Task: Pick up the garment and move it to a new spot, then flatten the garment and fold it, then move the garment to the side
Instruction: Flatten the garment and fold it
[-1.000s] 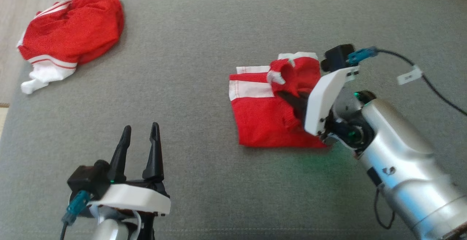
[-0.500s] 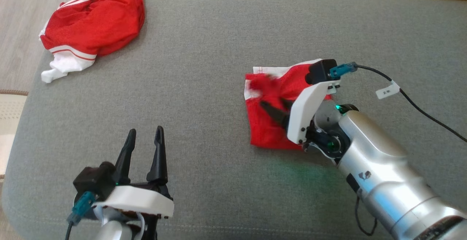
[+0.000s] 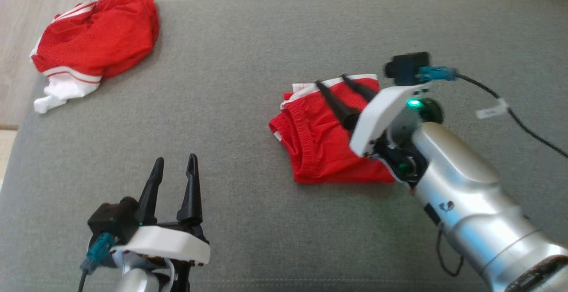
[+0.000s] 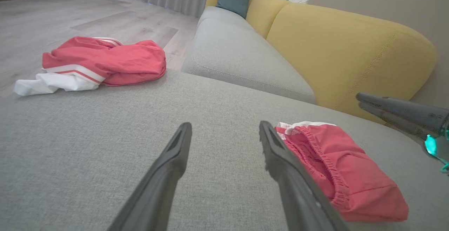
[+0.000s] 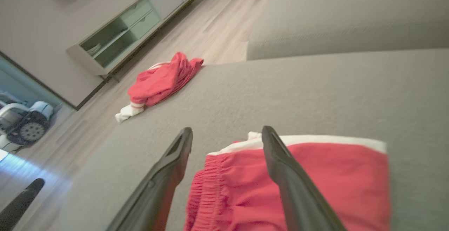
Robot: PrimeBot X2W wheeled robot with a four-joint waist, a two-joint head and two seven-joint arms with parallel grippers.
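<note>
The folded red garment (image 3: 319,150) lies on the grey sofa (image 3: 248,83). The right gripper (image 3: 330,80), released, seems just above it; the left gripper (image 3: 175,159) is released too.

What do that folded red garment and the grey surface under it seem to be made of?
Folded red garment: probably a light synthetic sports fabric, thin and soft with a slight sheen; it shows a gathered elastic waistband and white trim. Grey couch cushion: woven upholstery cloth, matte, with a fine flecked weave.
</note>
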